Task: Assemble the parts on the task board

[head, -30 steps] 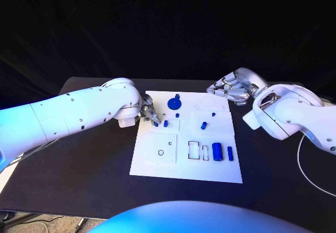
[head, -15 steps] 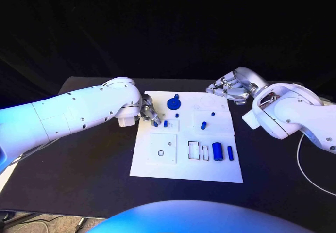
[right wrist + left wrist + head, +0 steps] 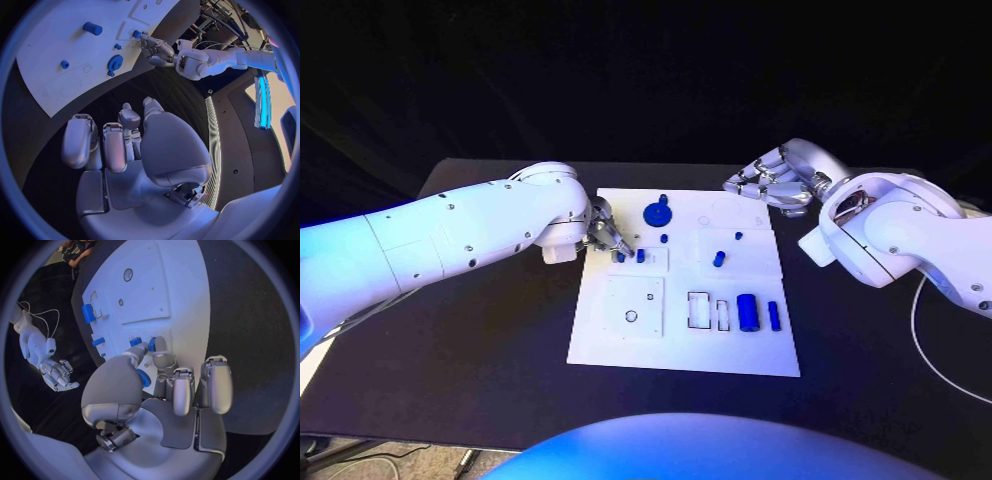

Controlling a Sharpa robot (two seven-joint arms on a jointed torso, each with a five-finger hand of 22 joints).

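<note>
The white task board is seen lying flat in the middle of the black worktop. The left hand is placed at the board's left edge, its fingers brought together at a small blue part standing in a square recess; in the left wrist view a fingertip is seen touching this part, but whether it is actually gripped cannot be told. The right hand is held just off the board's far right corner, over the worktop, with its fingers curled inward and nothing seen between them. On the board, a blue gear-like disc is seen near the far edge, a short blue peg near the middle, and a blue cylinder with a slim blue bar beside it toward the near right
</note>
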